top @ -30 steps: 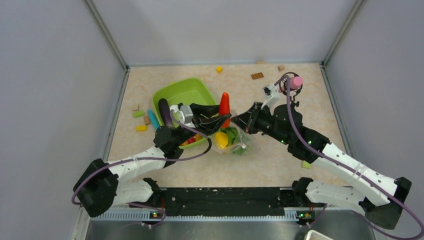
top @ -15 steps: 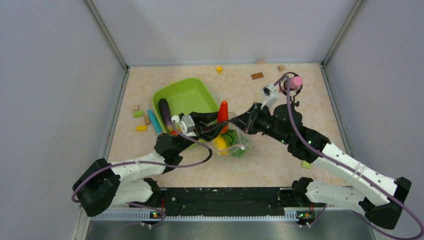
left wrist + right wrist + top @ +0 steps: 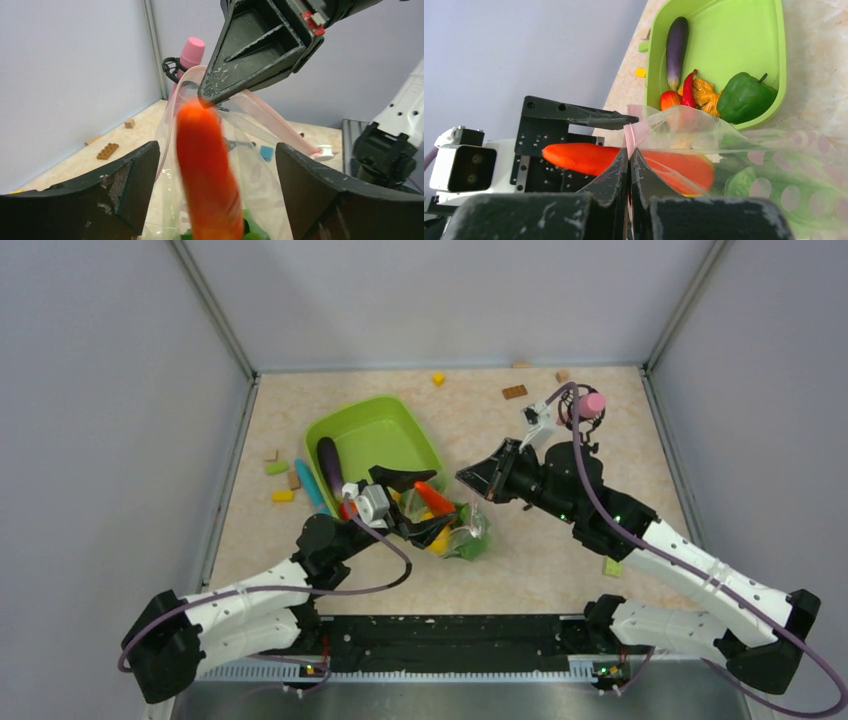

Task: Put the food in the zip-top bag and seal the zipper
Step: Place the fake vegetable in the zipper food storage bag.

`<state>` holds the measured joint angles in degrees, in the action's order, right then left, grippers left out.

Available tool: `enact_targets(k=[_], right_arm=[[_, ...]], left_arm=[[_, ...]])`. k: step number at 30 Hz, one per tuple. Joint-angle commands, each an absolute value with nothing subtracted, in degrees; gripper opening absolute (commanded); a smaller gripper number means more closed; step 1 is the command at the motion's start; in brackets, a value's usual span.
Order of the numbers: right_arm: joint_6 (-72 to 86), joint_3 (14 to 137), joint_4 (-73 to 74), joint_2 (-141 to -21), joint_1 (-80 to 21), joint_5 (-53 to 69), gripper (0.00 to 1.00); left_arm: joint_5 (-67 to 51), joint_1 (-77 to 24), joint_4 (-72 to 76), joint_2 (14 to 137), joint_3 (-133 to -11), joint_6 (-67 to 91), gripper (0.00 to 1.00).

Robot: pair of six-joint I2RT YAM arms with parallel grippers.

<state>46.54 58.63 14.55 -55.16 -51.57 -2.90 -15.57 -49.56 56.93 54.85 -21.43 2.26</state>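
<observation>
Beige tabletop [image 3: 560, 550], right pincer [image 3: 629, 157] clamped on zip-top bag [image 3: 729, 135], carrot [image 3: 207, 165] between spread jaws of left pincer [image 3: 216, 152]

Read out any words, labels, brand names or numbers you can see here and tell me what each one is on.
No text can be read in any view.
The right gripper carries a small red-and-white tag: too small to read.
The zip-top bag, the carrot and the lime-green tray show no print.
</observation>
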Motion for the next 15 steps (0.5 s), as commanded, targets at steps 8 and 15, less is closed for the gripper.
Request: enact_targets(k=[8, 15], right_arm=[[46.96, 63.17, 10.26, -55.39, -51.5, -3.08, 0.0], [45.99, 63.18, 10.66, -54.99, -51.38, -4.29, 0.0]], left_arm=[[-11.86, -49.8, 33.0, 40.46, -27.74, 11.31, 0.98], [-5.68, -49.78, 14.89, 35.26, -32.53, 20.6, 0.98]])
